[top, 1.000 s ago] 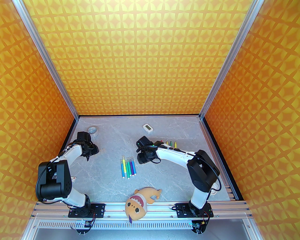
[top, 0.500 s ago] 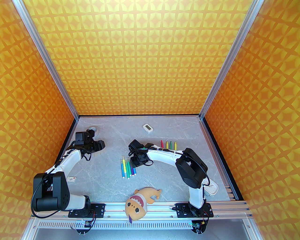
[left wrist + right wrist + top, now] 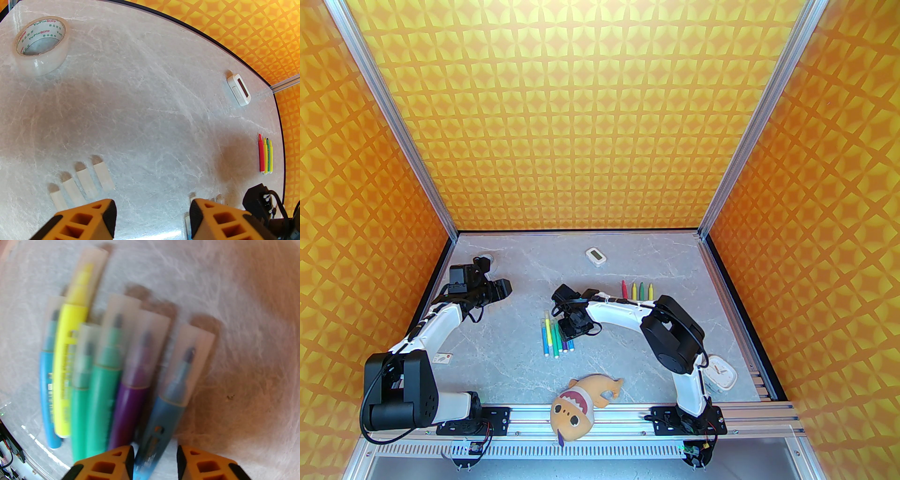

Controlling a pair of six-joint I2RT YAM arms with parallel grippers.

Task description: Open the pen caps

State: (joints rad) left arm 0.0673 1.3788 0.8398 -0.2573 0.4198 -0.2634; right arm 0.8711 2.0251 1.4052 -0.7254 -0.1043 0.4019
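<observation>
Pens up front: a bunch of capped pens (image 3: 551, 340) lay side by side in the middle, and the right claw (image 3: 154, 451) sat low over the dark-blue pen (image 3: 161, 418). Its fingers were part-spread either side of the barrel with a sliver of gap showing, so it was not pinching yet. It probably sat low on the barrel to leave the frosted cap (image 3: 187, 364) clear for a pull. Off left, the left claw (image 3: 152, 206) hung spread and empty above four loose caps (image 3: 82, 180) lined up neatly, likely the drop spot. Farther back, four bare-tipped pens (image 3: 266, 157) lay in a tidy row, apparently finished.
</observation>
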